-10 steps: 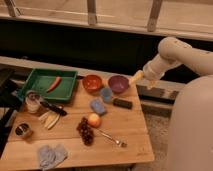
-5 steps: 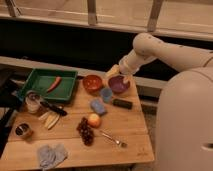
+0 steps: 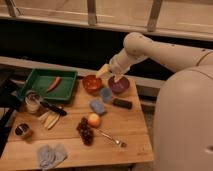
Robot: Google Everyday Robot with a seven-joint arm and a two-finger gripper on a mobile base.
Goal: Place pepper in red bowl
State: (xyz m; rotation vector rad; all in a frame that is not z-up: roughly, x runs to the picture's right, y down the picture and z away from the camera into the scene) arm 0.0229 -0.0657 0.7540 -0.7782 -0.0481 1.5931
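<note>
Pepper (image 3: 54,83) lay in green tray (image 3: 47,73), well apart from hand (image 3: 111,74) | hand wide, empty, hovered high above red bowl (image 3: 92,84) and purple bowl (image 3: 120,86).

Table (image 3: 131,124) carries: tray (image 3: 45,73), red bowl (image 3: 92,83), purple bowl (image 3: 119,85), cup (image 3: 106,93), sponge (image 3: 97,106), peach (image 3: 94,120), grapes (image 3: 86,131), fork (image 3: 110,137), jar (image 3: 33,102), cloth (image 3: 52,154), possibly a tin (image 3: 22,131). Gripper (image 3: 105,70) hangs above, between the bowls.

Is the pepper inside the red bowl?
No, the pepper lies in the green tray, left of the red bowl; the gripper hangs empty high above that bowl.
</note>
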